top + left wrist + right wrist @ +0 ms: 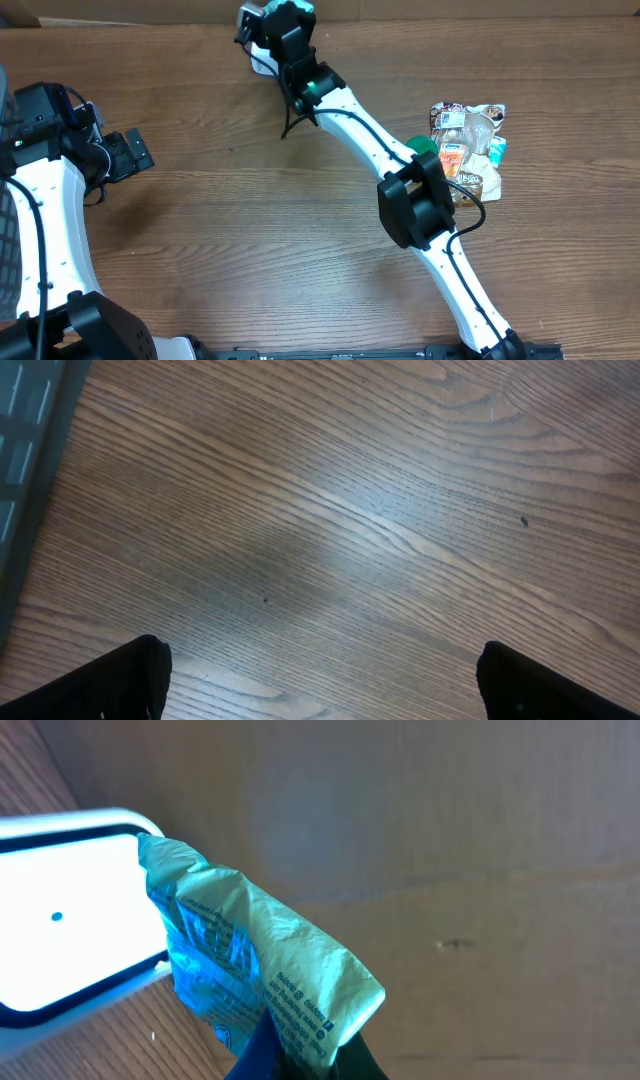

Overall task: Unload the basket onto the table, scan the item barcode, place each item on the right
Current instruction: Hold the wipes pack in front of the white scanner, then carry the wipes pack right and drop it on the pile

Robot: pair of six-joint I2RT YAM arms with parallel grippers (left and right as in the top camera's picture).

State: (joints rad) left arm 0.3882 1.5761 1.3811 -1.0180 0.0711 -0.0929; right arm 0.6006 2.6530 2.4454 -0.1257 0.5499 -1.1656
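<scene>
Closest to the right wrist camera is the packet (260, 975), a crumpled sachet of pale green and blue film. The right tool (300, 1058) is closed on its lower end, and only the dark tips of its fingers show at the bottom edge of that view. Several lines of small dark blue print run along the packet, tilted with the crease. The letters are too small and too bent to read, and I cannot make out a brand. The upper corner of the packet stands just in front of the scanner (60, 935), a lit white window in a pale rounded frame. Whether the two touch, I cannot tell. Behind both is a brown cardboard wall (470, 870).

Seen from overhead, the right arm (400, 180) reaches diagonally across the table (230, 220) to its far edge. The packet is held up there, well apart from the pile of other packets (468, 150) lying on the table at the right side. These have colourful printed faces, but their writing is too small to read.

The left tool (320, 695) is wide open over the wood near the left side of the table, far from the packet. Its two dark fingers (120, 680) show in the lower corners of the left wrist view.
</scene>
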